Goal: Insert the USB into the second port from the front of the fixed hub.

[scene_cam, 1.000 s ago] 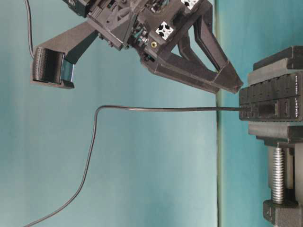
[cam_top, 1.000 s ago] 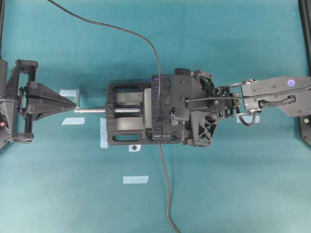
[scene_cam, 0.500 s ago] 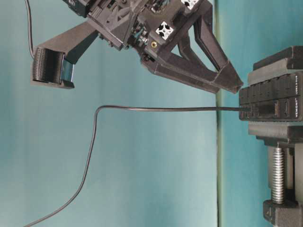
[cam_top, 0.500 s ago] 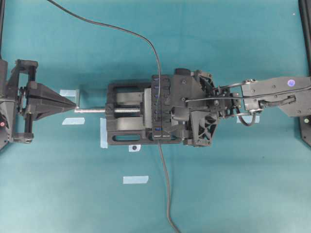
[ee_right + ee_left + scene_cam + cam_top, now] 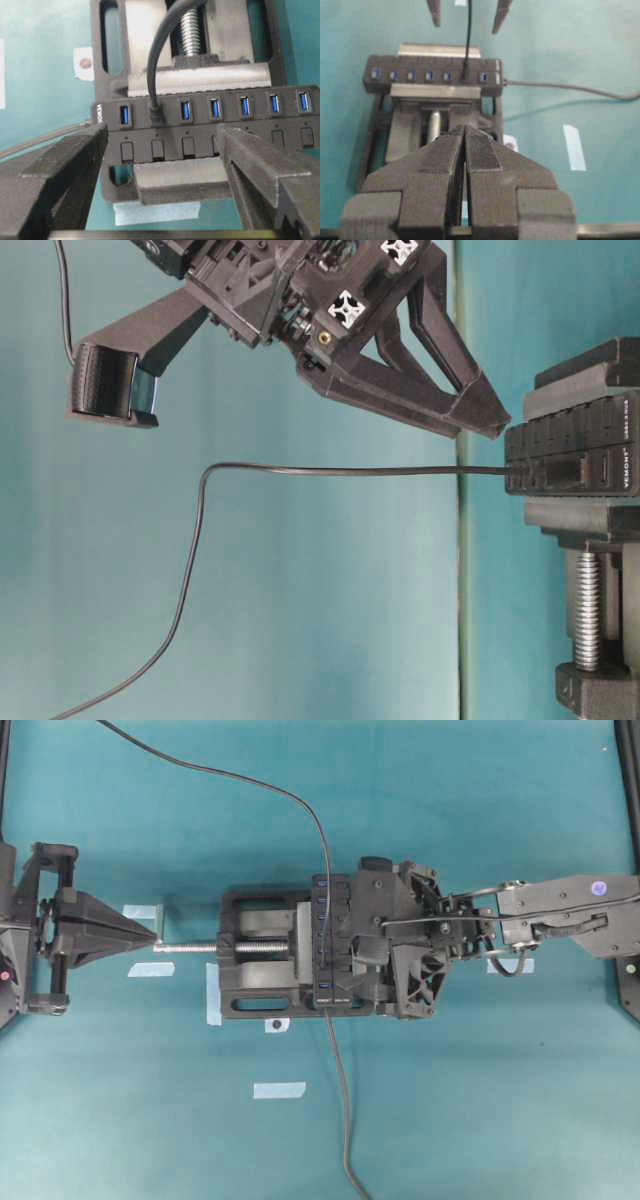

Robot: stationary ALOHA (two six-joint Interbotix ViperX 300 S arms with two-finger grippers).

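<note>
The fixed hub (image 5: 200, 135) is a black bar with blue slots, clamped in a black vise (image 5: 250, 960). The USB (image 5: 156, 116) sits plugged into the second slot from the labelled end, and its cable (image 5: 318, 830) runs off to the far edge. It also shows in the left wrist view (image 5: 465, 75). My right gripper (image 5: 161, 134) hovers just above the hub, open wide and empty, with its fingers (image 5: 480, 415) spread either side of the plug. My left gripper (image 5: 465, 131) is shut and empty, far from the hub at the vise screw's end (image 5: 150, 938).
The hub's own cable (image 5: 340, 1080) leaves its near end toward the front edge. The vise's silver screw (image 5: 190, 947) points at my left gripper. Several blue tape pieces (image 5: 279, 1090) lie on the teal mat around the vise.
My right gripper has stayed in place at the hub, still open. The USB stays in its slot. The left arm has not moved.
</note>
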